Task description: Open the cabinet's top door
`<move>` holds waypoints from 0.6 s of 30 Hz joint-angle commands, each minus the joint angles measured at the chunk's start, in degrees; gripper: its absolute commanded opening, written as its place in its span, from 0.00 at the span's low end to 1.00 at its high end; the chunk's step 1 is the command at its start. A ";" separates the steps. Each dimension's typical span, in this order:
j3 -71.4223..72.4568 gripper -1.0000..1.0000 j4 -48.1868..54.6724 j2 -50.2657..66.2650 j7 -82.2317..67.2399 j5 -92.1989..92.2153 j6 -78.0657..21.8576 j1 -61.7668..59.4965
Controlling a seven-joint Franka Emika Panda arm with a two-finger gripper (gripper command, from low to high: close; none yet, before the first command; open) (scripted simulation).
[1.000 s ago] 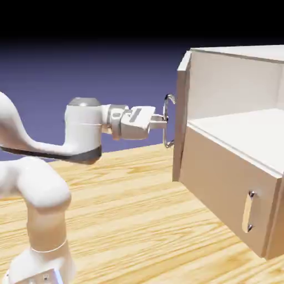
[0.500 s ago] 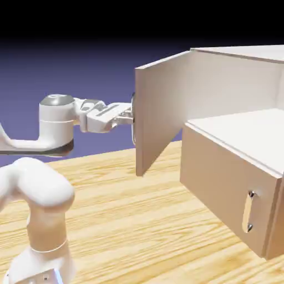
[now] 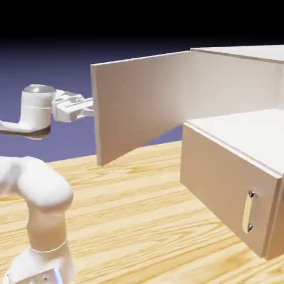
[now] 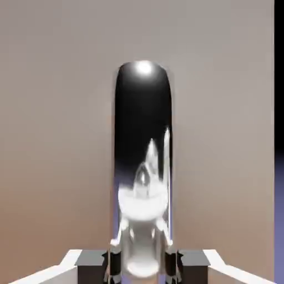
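**Top door swung wide, gripper clamped on its handle**

The top door (image 3: 138, 102) stands wide open here, swung out from the cabinet (image 3: 233, 155) toward the exterior view's left, and its pale inner face is turned to the camera. Its free edge sits far out to the left, above the desk (image 3: 138, 216), with the hinge side up by the cabinet's top corner.

Closest in, the hand view tells the story: the long silver handle (image 4: 143, 144) fills the middle of the picture, a shiny dark loop standing upright against the flat beige panel, and it runs straight down between the two grey fingertips (image 4: 113, 260) at the bottom edge. The gripper (image 4: 143, 263) is closed on that handle, one finger on each side, pressed right up against the metal. A mirrored glimpse of the white hand shows in the handle's polished surface.

Step back to the exterior view and the gripper (image 3: 83, 111) meets the door at its outer edge, on the far face, so the handle itself is hidden behind the panel. The white arm (image 3: 39, 183) rises from the lower left and reaches level across to it.

Further back, the cabinet's upper compartment lies exposed, pale inside. Below it, the lower panel (image 3: 227, 194) is shut, its small silver handle (image 3: 250, 211) upright near the right side.
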 commanded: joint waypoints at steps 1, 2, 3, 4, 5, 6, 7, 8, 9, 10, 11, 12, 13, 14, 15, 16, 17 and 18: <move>2.01 0.00 2.08 1.13 0.32 1.21 -1.78 -1.75; 3.98 0.00 4.16 2.17 0.60 2.29 -3.44 -3.56; 5.93 0.00 6.23 3.13 0.86 3.30 -5.06 -5.45; 7.87 0.00 8.31 3.99 1.08 4.25 -6.63 -7.40; 9.79 0.00 10.39 4.75 1.26 5.15 -8.16 -9.42; 11.70 0.00 12.46 5.41 1.41 5.99 -9.65 -11.49; 13.56 0.00 14.48 5.96 1.51 6.78 -11.06 -13.57; 15.37 0.00 16.46 6.39 1.56 7.52 -12.40 -15.64; 17.13 0.00 18.41 6.71 1.56 8.22 -13.69 -17.72; 18.84 0.00 20.33 6.93 1.51 8.89 -14.93 -19.79; 20.50 0.00 22.23 7.05 1.42 9.53 -16.12 -21.87; 22.12 0.00 24.13 7.06 1.27 10.15 -17.28 -23.95; 23.70 0.00 26.02 6.98 1.08 10.76 -18.41 -26.02; 25.22 0.00 27.92 6.82 0.83 11.35 -19.52 -28.10; 26.70 0.00 29.84 6.56 0.54 11.92 -20.62 -30.17; 28.13 0.00 31.78 6.23 0.20 12.49 -21.71 -32.25; 29.51 0.00 33.75 5.81 -0.18 13.04 -22.81 -34.32; 30.84 0.00 35.76 5.33 -0.61 13.57 -23.91 -36.40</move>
